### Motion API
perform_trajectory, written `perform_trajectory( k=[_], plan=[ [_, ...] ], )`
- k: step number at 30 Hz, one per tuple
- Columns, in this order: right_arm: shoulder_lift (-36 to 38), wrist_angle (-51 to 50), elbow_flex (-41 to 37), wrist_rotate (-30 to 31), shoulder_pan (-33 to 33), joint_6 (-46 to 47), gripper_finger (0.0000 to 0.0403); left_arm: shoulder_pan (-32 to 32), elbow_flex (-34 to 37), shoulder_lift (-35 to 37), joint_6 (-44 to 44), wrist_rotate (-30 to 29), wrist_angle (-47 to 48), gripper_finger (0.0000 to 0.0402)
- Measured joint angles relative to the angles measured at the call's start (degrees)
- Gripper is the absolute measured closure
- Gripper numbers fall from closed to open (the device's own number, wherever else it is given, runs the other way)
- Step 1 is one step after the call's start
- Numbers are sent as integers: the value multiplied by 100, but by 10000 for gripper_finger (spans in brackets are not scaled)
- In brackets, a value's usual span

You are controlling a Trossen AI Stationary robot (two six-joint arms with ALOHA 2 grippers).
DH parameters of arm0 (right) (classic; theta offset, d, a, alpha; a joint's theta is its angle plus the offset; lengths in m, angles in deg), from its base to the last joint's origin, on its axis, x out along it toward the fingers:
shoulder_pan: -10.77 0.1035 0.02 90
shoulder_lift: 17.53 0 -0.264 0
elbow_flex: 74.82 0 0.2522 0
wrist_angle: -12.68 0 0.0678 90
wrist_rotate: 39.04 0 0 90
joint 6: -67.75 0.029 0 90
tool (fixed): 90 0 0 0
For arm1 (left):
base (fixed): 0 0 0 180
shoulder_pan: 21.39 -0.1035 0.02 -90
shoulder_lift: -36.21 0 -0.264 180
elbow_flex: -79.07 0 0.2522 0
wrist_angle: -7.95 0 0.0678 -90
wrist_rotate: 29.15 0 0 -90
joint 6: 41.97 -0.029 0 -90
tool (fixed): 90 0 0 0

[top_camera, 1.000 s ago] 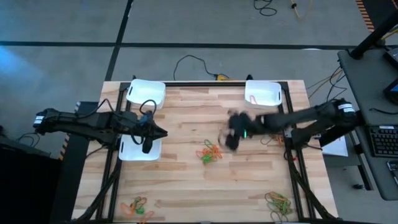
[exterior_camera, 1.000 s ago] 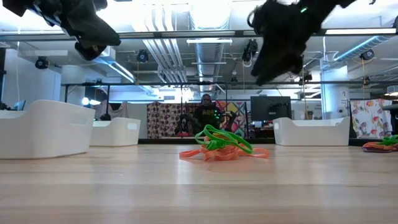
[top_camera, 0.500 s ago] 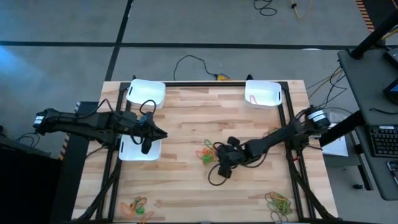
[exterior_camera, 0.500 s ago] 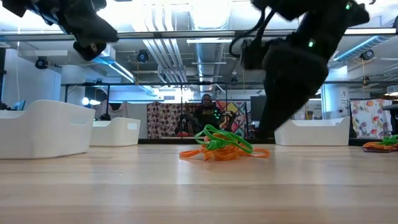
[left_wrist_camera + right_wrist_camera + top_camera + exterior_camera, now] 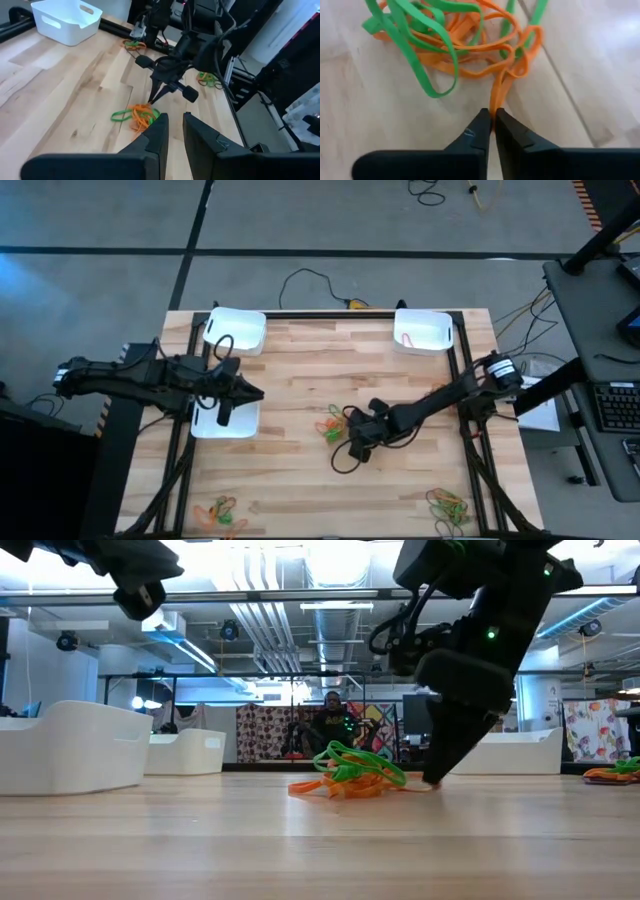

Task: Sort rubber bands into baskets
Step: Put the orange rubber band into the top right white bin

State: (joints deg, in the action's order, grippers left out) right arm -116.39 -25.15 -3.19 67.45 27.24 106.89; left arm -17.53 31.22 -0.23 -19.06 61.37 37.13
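A tangle of orange and green rubber bands (image 5: 335, 425) lies mid-table, also seen in the low view (image 5: 350, 772). My right gripper (image 5: 492, 119) is down at the tangle's right edge, shut on an orange band. My left gripper (image 5: 258, 392) hovers over the mid-left basket (image 5: 222, 423); its fingers (image 5: 161, 131) stand a narrow gap apart with nothing between them. Two more white baskets stand at the far left (image 5: 236, 328) and far right (image 5: 424, 330). My right gripper pinches one narrow end of an orange band's loop (image 5: 496, 97) between its two fingertips. The fingers slant down from the table's right side (image 5: 435, 775). The rest of the band lies slack on the table, tangled with the other bands.
Two more heaps of bands lie near the front edge, one at the left (image 5: 220, 512) and one at the right (image 5: 448, 505). The far-right basket holds something orange (image 5: 408, 337). A black cable (image 5: 345, 460) loops under the right arm. Bare wood lies between the baskets.
My right gripper has dropped from high up over the middle of the table, down to the middle tangle. There it has shut on an orange band. The tangle itself has stayed put.
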Motion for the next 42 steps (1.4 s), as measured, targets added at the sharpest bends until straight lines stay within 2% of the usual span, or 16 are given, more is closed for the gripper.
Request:
perform_trajectory(
  k=[5, 13, 18, 22, 26, 30, 32, 37, 42],
  plan=[
    [481, -792, 0, -10, -177, 0, 393, 0, 0, 19, 0, -2, -2, 359],
    [1824, -2544, 0, 0, -870, 170, 394, 0, 0, 57, 7, -2, -93, 359],
    [2563, -3413, 0, 66, -1902, 1186, 394, 5, 0, 70, 9, 9, -269, 359],
    [2836, -3513, 0, 263, -2995, 1530, 394, 9, 2, 76, 12, 470, -454, 359],
    [2845, -3512, 0, 267, -4110, 1187, 394, 11, 2, 102, 224, 873, -495, 359],
    [2700, -3423, -2, 278, -5056, 734, 394, 11, 2, 138, 527, 953, -492, 359],
    [2618, -3074, -2, 284, -5407, 432, 394, 11, 2, 169, 663, 1004, -512, 359],
    [2151, -2191, -3, 316, -5986, -184, 394, 11, 4, 263, 764, 1089, -590, 359],
    [1477, -1998, -11, 302, -6288, -259, 392, 11, 4, 273, 844, 1049, -488, 359]
  ],
)
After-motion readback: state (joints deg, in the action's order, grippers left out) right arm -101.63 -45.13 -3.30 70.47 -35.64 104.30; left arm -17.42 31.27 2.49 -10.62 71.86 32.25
